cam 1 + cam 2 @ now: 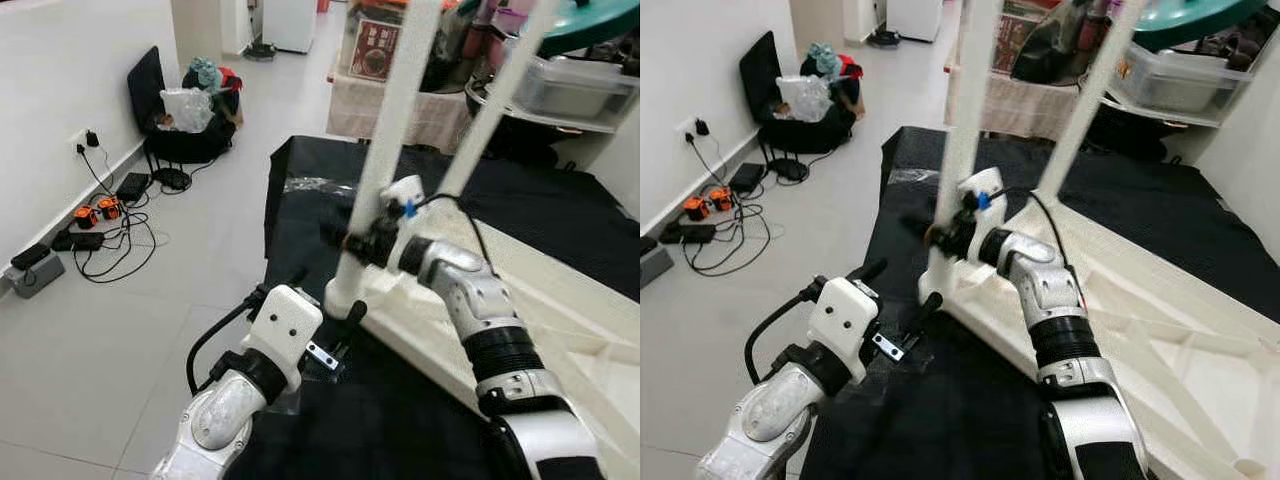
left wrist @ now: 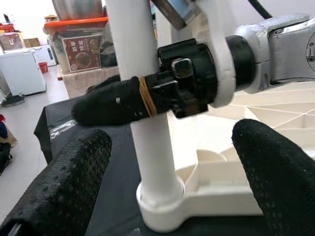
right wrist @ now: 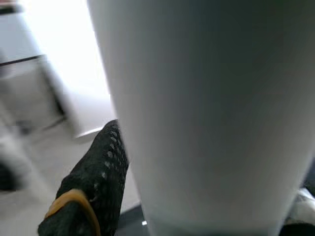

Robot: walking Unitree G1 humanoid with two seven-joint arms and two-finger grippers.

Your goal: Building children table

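Note:
A white children's table top [image 1: 570, 330] lies upside down on a black cloth [image 1: 390, 420]. Two white legs stand up from it: the near corner leg [image 1: 385, 140] and a second leg [image 1: 495, 100] behind it. My right gripper [image 1: 350, 240] is shut on the near leg a little above its socket, and its finger [image 2: 108, 101] crosses the leg [image 2: 147, 152] in the left wrist view. Up close, the right wrist view has the leg [image 3: 206, 113] beside one finger [image 3: 93, 187]. My left gripper [image 1: 345, 325] is open low by the leg's base, its fingers [image 2: 59, 187] apart on either side.
The cloth's left edge borders bare tiled floor [image 1: 110, 330]. Cables and power strips [image 1: 90, 225] lie by the left wall, with an open black suitcase holding clothes and a plastic bag beyond. A clear plastic wrap [image 1: 315, 185] lies on the cloth. Shelves with containers [image 1: 570, 85] stand at the back right.

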